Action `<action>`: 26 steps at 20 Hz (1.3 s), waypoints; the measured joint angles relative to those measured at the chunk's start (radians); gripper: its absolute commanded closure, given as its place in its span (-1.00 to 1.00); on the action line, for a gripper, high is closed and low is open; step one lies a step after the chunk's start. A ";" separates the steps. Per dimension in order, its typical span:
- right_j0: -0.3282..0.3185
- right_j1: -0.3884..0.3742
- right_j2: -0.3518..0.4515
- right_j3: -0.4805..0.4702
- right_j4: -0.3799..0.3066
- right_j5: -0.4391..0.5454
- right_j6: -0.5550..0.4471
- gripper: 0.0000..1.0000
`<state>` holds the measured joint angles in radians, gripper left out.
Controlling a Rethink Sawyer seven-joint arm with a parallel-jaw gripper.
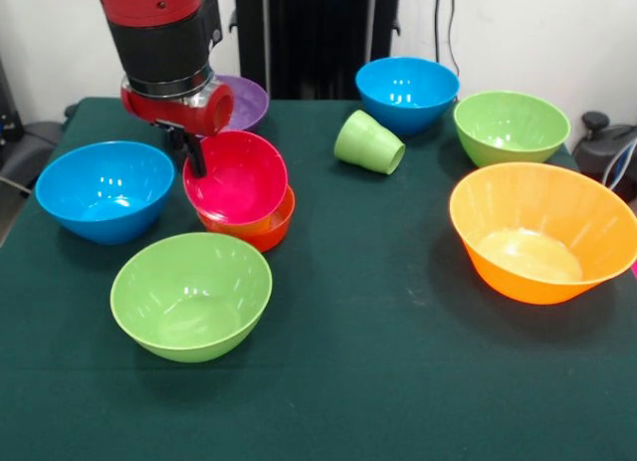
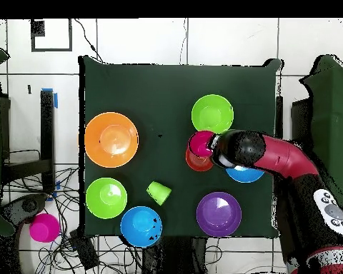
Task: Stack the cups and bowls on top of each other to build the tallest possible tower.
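My gripper [image 1: 194, 157] is at the left rim of the magenta bowl [image 1: 236, 177] and looks shut on that rim. The bowl tilts toward the camera on top of the tower. Under it a strip of the orange cup [image 1: 237, 223] shows, sitting in the small red-orange bowl [image 1: 271, 229]. In the overhead view the arm's head [image 2: 239, 148] covers the gripper, beside the magenta bowl [image 2: 200, 143] and the red-orange bowl [image 2: 198, 163]. The light green cup [image 1: 368, 142] lies on its side at mid table; it also shows in the overhead view [image 2: 158, 192].
Round the tower stand a blue bowl [image 1: 105, 190], a green bowl [image 1: 191, 294] and the purple bowl [image 1: 247, 101]. Further off are a blue bowl [image 1: 406, 93], a green bowl [image 1: 510, 125] and the large orange bowl [image 1: 542, 232]. A pink object [image 2: 43, 227] lies off the table.
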<state>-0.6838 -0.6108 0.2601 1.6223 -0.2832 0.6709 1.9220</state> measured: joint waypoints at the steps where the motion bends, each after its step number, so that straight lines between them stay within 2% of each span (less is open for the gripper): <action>1: 0.001 -0.002 0.000 0.005 0.001 0.000 0.000 1.00; 14: 0.024 -0.050 -0.001 0.094 0.021 0.000 0.000 1.00; 19: 0.024 -0.051 -0.001 0.090 0.020 0.000 0.000 1.00; 26: 0.018 -0.025 0.000 0.030 0.019 0.000 0.000 1.00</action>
<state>-0.6662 -0.6361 0.2598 1.6519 -0.2646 0.6709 1.9220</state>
